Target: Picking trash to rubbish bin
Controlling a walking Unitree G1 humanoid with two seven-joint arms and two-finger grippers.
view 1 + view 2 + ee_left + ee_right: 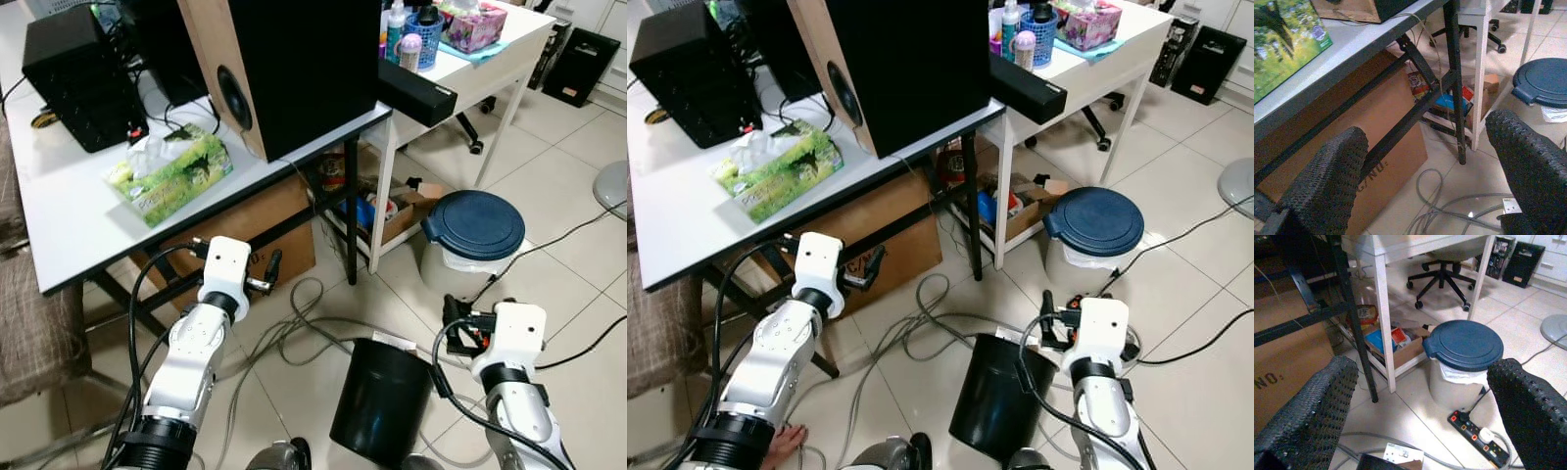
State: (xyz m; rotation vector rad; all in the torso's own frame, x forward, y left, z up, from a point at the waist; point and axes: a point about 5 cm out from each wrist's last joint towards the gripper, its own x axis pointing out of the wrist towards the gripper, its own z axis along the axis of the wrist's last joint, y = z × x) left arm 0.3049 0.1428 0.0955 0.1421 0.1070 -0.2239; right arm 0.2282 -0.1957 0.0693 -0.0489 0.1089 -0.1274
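Observation:
A black open-topped bin (382,403) stands tilted on the tiled floor between my arms, with a small white item (394,340) at its far rim. Beyond it stands a white bin with a round blue lid (474,227), shut. My left gripper (268,277) hangs open under the front edge of the white table (69,230), pointing at a cardboard box (1376,142). My right gripper (458,328) is open just right of the black bin's rim and faces the blue-lidded bin (1464,345). Neither gripper has anything between its fingers.
Grey cables (294,323) loop over the floor to the left of and behind the black bin, and a power strip (1480,436) lies by the blue-lidded bin. On the table sit a green tissue box (171,174) and large speakers (294,69). A box of clutter (387,211) lies under the second white table.

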